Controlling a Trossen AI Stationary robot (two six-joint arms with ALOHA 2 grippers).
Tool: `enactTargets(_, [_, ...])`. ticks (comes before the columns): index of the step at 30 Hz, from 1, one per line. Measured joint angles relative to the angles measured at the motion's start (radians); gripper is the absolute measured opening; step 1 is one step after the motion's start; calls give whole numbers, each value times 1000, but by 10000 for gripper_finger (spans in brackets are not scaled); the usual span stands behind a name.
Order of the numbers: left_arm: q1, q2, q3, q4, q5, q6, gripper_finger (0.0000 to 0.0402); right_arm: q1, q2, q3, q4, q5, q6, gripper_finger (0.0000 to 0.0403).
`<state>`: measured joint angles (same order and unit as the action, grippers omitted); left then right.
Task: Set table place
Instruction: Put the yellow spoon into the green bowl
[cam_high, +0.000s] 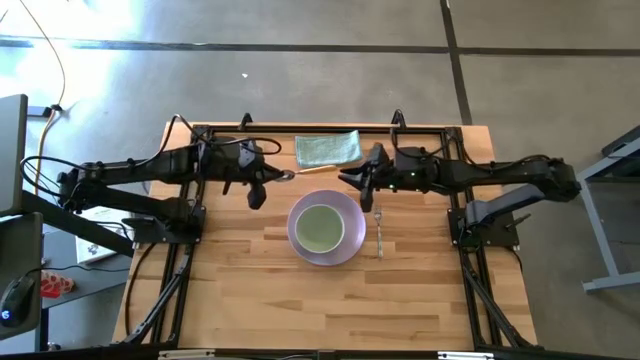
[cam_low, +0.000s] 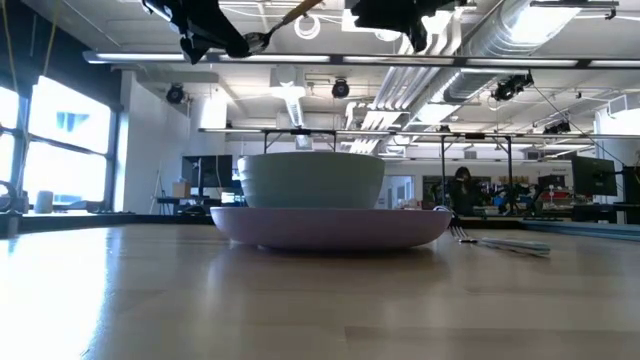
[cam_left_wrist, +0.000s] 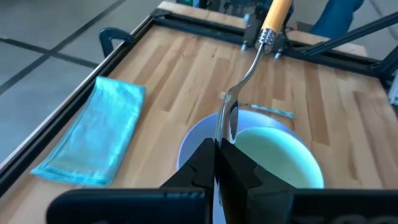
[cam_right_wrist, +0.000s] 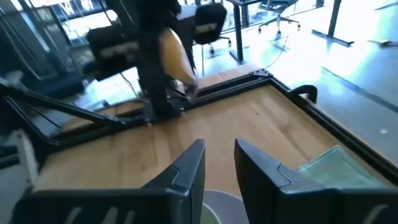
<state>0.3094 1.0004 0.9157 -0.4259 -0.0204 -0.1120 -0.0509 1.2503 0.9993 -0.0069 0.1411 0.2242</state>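
Observation:
A pale green bowl (cam_high: 320, 228) stands in a lilac plate (cam_high: 352, 250) on the wooden table (cam_high: 240, 300). A thin silvery fork (cam_high: 379, 232) lies on the table just right of the plate. My left gripper (cam_high: 270, 180) is shut on a spoon (cam_high: 300, 172) with a yellow-orange handle, in the air beyond the plate's far left rim. My right gripper (cam_high: 352, 180) is open and empty. It hangs in the air close to the free end of the spoon's handle (cam_right_wrist: 171, 53). My left gripper pinches the spoon's metal bowl end (cam_left_wrist: 225, 124) between its two fingers. The fingers come about level from the table's left and lie along the spoon. The spoon is lifted clear of the table, its handle (cam_left_wrist: 275, 14) pointing away toward the right arm.
A folded pale teal cloth (cam_high: 327, 148) lies at the table's far edge, behind both grippers. A black metal frame (cam_high: 300, 130) edges the table. Bare wood lies on the near half and to the plate's left.

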Motion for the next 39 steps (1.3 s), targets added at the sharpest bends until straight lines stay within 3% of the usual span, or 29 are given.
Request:
enactTargets(5, [-1,0,0,15,7,0,0,0,64,0,92,-4,-47,79])
enactTargets(14, [-1,0,0,10,2,-5,0,4,110,0,292,-112,-46,79])
enactTargets(22, [-1,-1,0,10,-7,-7,0,5,111,0,338,-108,-73,79])
enactTargets(28, [-2,-1,0,5,-7,-15,0,-5,111,0,349,-31,-128,79])
enactTargets(39, [-1,0,0,17,-14,-25,0,-53,114,0,392,-49,-133,79])
